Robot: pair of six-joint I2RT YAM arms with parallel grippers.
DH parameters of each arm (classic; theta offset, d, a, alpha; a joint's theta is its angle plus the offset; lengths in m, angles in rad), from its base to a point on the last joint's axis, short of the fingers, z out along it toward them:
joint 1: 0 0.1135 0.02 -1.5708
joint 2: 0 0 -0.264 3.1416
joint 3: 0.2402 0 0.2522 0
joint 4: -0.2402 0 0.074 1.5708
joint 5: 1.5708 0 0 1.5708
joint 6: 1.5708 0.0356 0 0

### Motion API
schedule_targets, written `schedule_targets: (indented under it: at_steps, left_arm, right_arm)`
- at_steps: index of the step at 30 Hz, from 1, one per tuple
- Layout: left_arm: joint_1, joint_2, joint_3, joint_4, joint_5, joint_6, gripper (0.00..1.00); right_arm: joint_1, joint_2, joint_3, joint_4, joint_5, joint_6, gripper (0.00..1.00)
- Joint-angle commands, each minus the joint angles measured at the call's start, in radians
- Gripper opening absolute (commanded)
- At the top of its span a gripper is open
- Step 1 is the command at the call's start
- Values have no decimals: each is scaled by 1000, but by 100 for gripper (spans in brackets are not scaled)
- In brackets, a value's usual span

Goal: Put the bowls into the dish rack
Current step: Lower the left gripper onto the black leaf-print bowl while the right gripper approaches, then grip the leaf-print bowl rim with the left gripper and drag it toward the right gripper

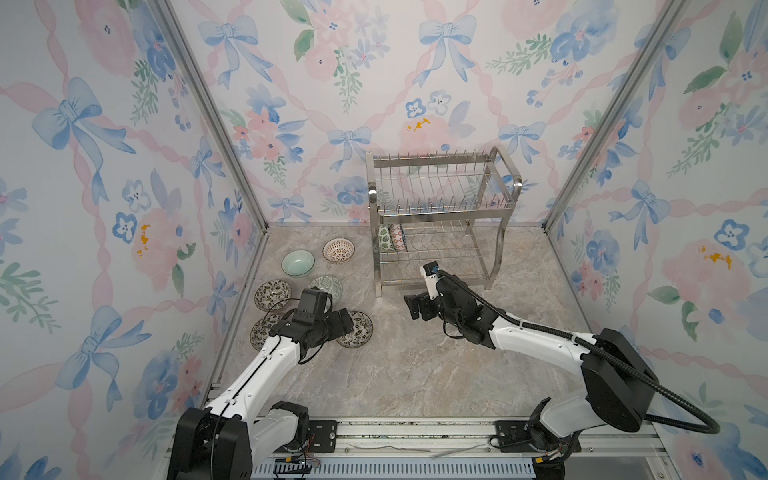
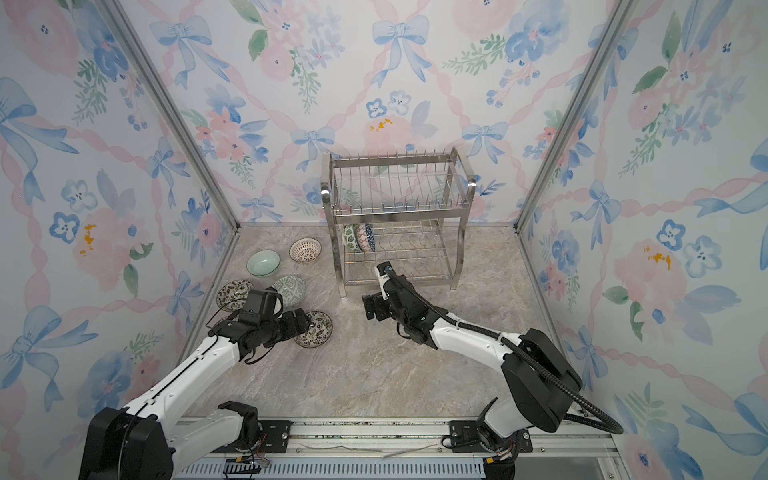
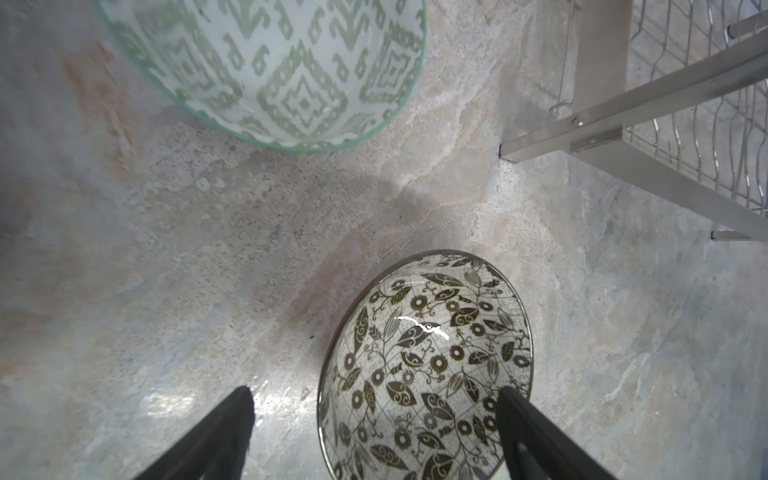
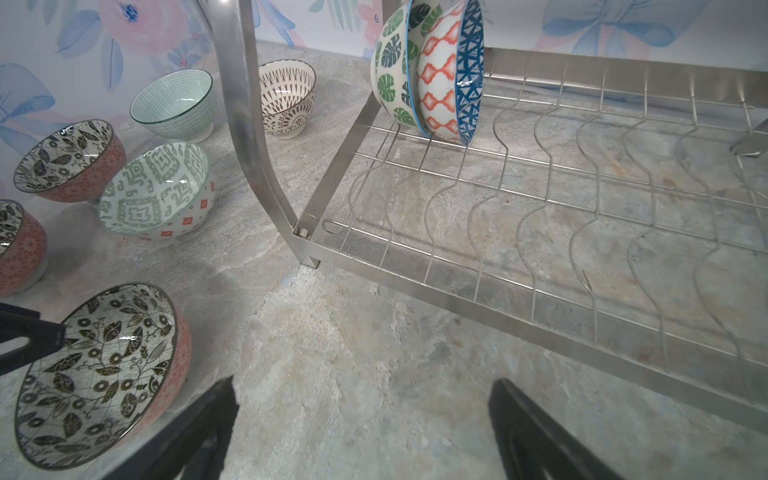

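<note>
On the lower tier of the dish rack, set just right of centre against the back wall in both top views, two bowls are stood on edge at the left end. These are a green-leaf bowl and, nested against it, a red-lattice bowl with a blue-triangle inside. The upper tier is seen empty, and the other slots of the lower tier are unfilled.

Six bowls are left on the table, grouped left of centre. A pale green bowl and a brown-patterned bowl sit farthest back. A tilted green geometric bowl lies below them. Three dark floral bowls complete the group: an upper one, a lower-left one, and a lower-right one. The task is therefore judged barely begun, with most of the loading left.

The left gripper is spread across the rim of the lower-right dark floral bowl. One finger is inside and one is outside, and nothing is pinched; whether contact is made cannot be told. The right gripper is spread wide and empty. It is held over bare table just in front of the rack's lower left corner.
</note>
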Motion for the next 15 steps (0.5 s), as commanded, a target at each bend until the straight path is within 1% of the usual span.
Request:
schedule_targets:
  at_steps: [1, 6, 8, 11, 15]
  left_arm:
    - [7, 32, -40, 47, 34, -21, 86]
    - [7, 55, -34, 54, 22, -25, 80]
    - [7, 54, -35, 59, 16, -26, 70]
    - [6, 57, -39, 74, 16, -37, 59]
    - [7, 81, -38, 80, 15, -39, 54]
  right_arm:
    - [13, -12, 18, 0, 21, -1, 97]
    - [13, -16, 11, -3, 21, 3, 97]
    - [13, -15, 8, -4, 19, 3, 97]
    - [8, -4, 12, -11, 18, 7, 97]
    - [-1, -3, 1, 6, 10, 21, 97]
